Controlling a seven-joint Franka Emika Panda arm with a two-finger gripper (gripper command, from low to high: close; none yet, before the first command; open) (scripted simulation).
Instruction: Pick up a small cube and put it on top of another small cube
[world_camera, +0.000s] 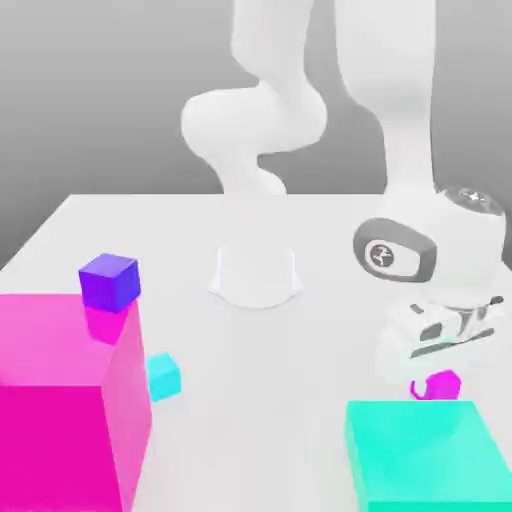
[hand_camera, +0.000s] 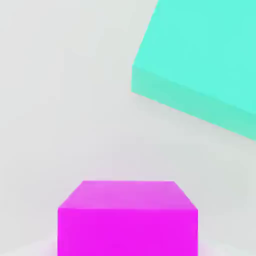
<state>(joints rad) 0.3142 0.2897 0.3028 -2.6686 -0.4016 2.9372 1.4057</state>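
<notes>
We see the white bench (world_camera: 330, 330) carrying two big blocks: a large magenta block (world_camera: 65, 400) and a large teal block (world_camera: 430, 465). Just behind the teal block, the robot's hand (world_camera: 440, 372) sits low over the small magenta-pink cube (world_camera: 443, 384), its fingers drawn in about as far as they go; we judge they have the cube pinched, though the contact itself is hidden. In the hand view the cube (hand_camera: 127, 217) sits close under the camera, beside the teal block (hand_camera: 200, 60). We judge the cube rigid, light and smooth-faced, best taken across two opposite flat sides near mid-height. A small purple cube (world_camera: 109, 281) rests on the magenta block; a small cyan cube (world_camera: 163, 377) lies beside it. No containers are present.
</notes>
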